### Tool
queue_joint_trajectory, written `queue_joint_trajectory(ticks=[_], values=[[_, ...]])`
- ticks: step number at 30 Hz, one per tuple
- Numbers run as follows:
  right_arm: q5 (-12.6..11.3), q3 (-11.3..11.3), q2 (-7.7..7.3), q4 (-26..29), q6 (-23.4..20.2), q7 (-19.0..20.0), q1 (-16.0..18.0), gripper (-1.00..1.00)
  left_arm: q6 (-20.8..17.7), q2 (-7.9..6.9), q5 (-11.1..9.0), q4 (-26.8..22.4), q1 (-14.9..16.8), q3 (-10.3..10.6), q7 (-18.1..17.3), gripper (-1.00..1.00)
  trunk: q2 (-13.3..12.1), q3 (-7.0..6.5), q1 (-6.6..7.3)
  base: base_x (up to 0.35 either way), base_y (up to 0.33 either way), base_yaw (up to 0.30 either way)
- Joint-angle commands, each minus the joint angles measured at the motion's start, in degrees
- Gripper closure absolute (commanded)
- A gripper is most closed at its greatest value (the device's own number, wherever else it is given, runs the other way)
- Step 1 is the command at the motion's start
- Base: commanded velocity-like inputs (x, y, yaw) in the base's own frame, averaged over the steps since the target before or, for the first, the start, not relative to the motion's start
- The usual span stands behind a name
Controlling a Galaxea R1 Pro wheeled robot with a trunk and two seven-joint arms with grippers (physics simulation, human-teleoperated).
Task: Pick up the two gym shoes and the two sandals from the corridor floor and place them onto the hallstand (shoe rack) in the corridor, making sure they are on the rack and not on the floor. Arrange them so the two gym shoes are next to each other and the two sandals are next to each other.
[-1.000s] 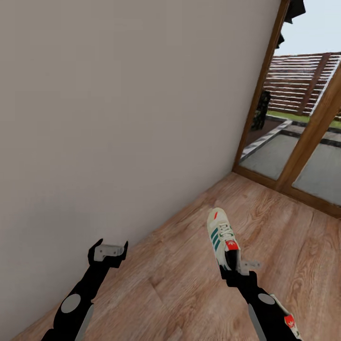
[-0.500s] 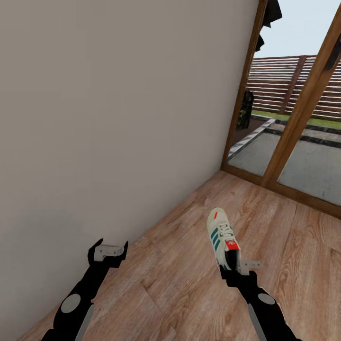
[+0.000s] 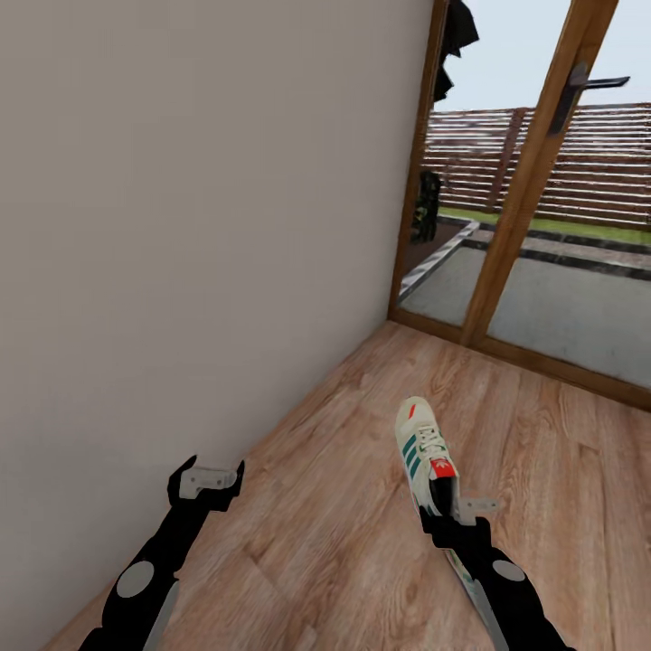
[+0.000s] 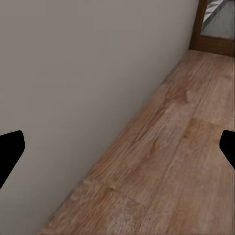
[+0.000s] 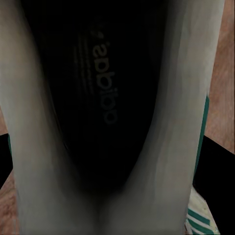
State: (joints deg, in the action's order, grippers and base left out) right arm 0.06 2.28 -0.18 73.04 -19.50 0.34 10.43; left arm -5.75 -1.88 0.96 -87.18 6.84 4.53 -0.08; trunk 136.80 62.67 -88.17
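One gym shoe [image 3: 423, 450], cream-white with green stripes and a red tongue label, is held off the corridor floor [image 3: 344, 533], toe pointing away from me. My right gripper [image 3: 449, 508] is shut on its heel end. The right wrist view looks straight into that gym shoe [image 5: 98, 98], showing its dark insole and pale sides. My left gripper [image 3: 206, 480] hangs open and empty close to the wall; in the left wrist view the left gripper [image 4: 117, 152] has its black fingertips [image 4: 11, 149] far apart over bare planks. The sandals and the hallstand are out of view.
A plain grey wall [image 3: 181, 226] runs along the left side. At the far end stands a wood-framed glass door [image 3: 533, 181] with a dark handle [image 3: 592, 83], and a patio and slatted fence lie beyond it. Wood floor stretches ahead and to the right.
The whole view has swung, so the door and outdoor scene sit further left in the picture. Both arms and the held shoe keep the same place in the view.
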Motion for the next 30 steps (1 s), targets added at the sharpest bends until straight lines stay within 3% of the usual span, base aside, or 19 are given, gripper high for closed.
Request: queue_joint_trajectory(ticks=[1,30], values=[[0.0,0.0,-0.02,0.1,-0.3,0.0,0.0,1.0,-0.3,-0.04,0.1,-0.1,0.0,0.0,0.0,-1.0,0.0,0.05,0.01,0.0,0.0,-0.3],[0.0,0.0,-0.02,0.1,-0.3,0.0,0.0,1.0,-0.3,-0.05,0.1,-0.1,0.0,0.0,0.0,-1.0,0.0,0.05,0.01,0.024,0.013,-0.3]])
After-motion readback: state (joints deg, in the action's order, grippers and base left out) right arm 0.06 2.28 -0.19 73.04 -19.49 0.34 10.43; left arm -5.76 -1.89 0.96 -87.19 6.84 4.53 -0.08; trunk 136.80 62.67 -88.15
